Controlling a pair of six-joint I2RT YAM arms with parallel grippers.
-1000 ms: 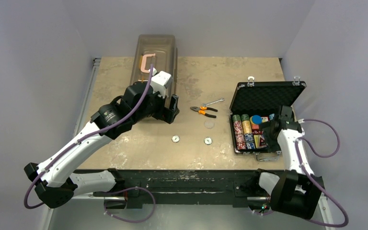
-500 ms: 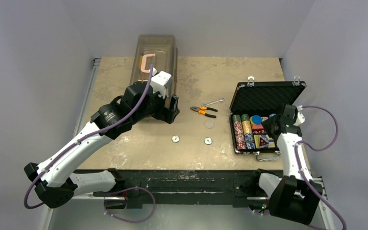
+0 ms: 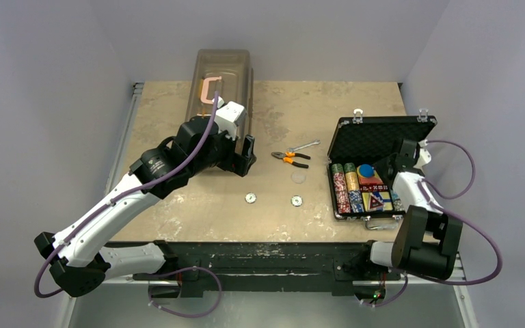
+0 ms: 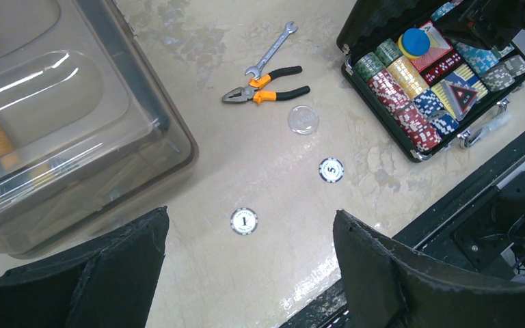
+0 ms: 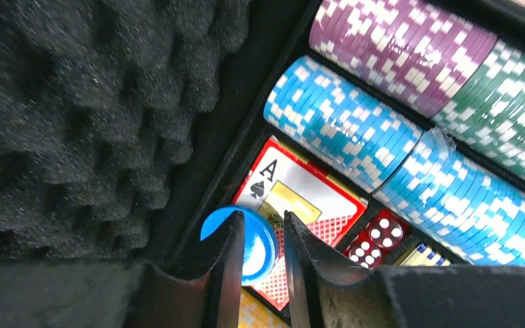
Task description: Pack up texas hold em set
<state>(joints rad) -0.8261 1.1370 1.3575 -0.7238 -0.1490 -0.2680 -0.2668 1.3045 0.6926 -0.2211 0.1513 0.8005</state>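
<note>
The black case (image 3: 381, 139) lies open at the right with its foam lid up, holding rows of poker chips (image 3: 347, 190), a card box (image 5: 294, 193), red dice (image 5: 376, 239) and a red triangle token (image 3: 377, 201). A blue round button (image 5: 213, 224) lies on the card box. My right gripper (image 3: 391, 165) (image 5: 260, 225) hovers just above that button, its jaws a narrow slit apart with nothing between them. Two chips (image 3: 251, 198) (image 3: 296, 200) and a clear round button (image 3: 299, 177) lie loose on the table. My left gripper (image 3: 244, 158) (image 4: 251, 213) hangs open above the "1" chip (image 4: 244, 221).
A large translucent brown box (image 3: 220, 82) with a pink handle stands at the back, close beside the left arm. Orange-handled pliers (image 3: 290, 158) and a wrench (image 3: 305, 145) lie mid-table. The table's near edge (image 4: 410, 232) runs just past the loose chips.
My right gripper has moved from the case's front toward the lid while its jaws narrowed from wide to a slit. The right arm has reached farther out. The left arm has not moved.
</note>
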